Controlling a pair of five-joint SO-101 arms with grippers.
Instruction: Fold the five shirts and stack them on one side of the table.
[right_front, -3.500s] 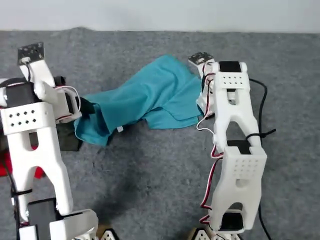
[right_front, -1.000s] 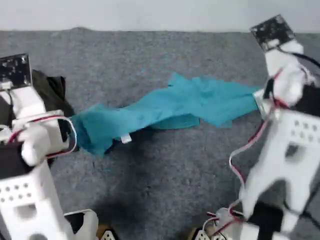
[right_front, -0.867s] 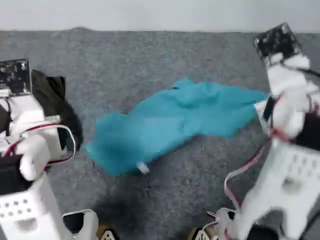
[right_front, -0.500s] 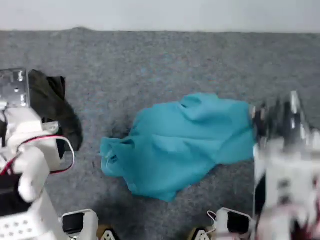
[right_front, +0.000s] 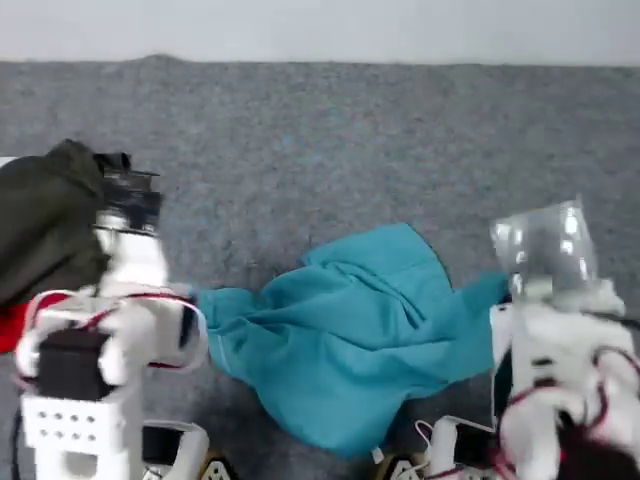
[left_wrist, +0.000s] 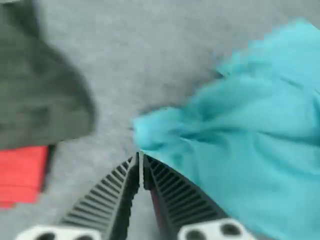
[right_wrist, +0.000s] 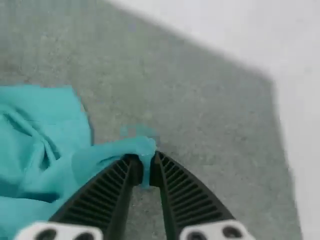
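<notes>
A teal shirt (right_front: 350, 335) lies crumpled across the near middle of the grey felt table, its right end held up by the right arm. My left gripper (left_wrist: 141, 160) is shut on nothing, above the table near the teal shirt's left end in the high view. My right gripper (right_wrist: 144, 165) is shut on a corner of the teal shirt (right_wrist: 40, 145) at the opposite end. A dark olive shirt (right_front: 45, 215) sits bunched at the table's left edge, with a red shirt (right_front: 10, 330) under it; both appear in the left wrist view, the olive shirt (left_wrist: 40, 95) above the red shirt (left_wrist: 22, 175).
The grey felt (right_front: 350, 140) runs bare across the far half of the table up to a pale wall (right_front: 320, 25). The left arm (right_front: 100, 370) stands near the front left, the right arm (right_front: 560, 380) at the front right.
Both arms have pulled the teal shirt from the table's middle toward the near edge. It was stretched out long, then dropped and spread wider. The olive shirt is more exposed on the left.
</notes>
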